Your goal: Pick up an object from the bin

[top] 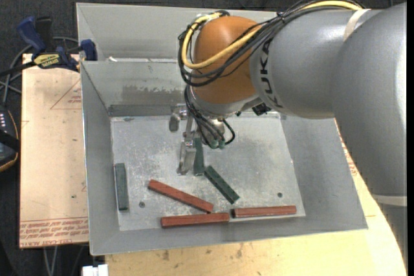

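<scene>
Grey KUKA-lettered arm [323, 61] hangs its pincer [190, 161] (spread: cannot tell) just beside a dark green bar [221, 184].

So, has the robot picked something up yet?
Not yet, it seems. Done: the gripper is down in the bin, by the upper end of the dark green stick. In hand: I can't tell if it grips anything. Left: lifting a thing out; the red sticks and the dark green stick at the left lie flat on the floor.
</scene>
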{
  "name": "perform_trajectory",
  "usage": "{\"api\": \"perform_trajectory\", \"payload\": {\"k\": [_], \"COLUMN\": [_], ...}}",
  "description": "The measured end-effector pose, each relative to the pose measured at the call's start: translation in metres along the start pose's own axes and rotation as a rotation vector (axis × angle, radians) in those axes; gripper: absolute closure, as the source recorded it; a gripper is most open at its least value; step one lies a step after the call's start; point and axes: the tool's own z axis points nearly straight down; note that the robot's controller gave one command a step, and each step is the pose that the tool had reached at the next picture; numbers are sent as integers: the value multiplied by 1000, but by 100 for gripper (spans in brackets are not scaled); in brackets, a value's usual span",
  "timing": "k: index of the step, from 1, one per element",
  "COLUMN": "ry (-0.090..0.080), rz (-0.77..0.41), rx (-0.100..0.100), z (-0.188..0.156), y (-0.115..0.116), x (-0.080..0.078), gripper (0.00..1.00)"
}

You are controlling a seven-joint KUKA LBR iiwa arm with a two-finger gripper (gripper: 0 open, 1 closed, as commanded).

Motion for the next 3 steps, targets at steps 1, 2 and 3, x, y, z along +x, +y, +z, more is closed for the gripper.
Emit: {"api": "perform_trajectory", "payload": {"k": [1, 2, 3], "ry": [7, 0, -9], "rz": [90, 91, -35], "rx": [5, 4, 3], "z": [87, 84, -104], "y": [-7, -8, 8], "x": [66, 63, 54], "gripper": [0, 100, 100]}}
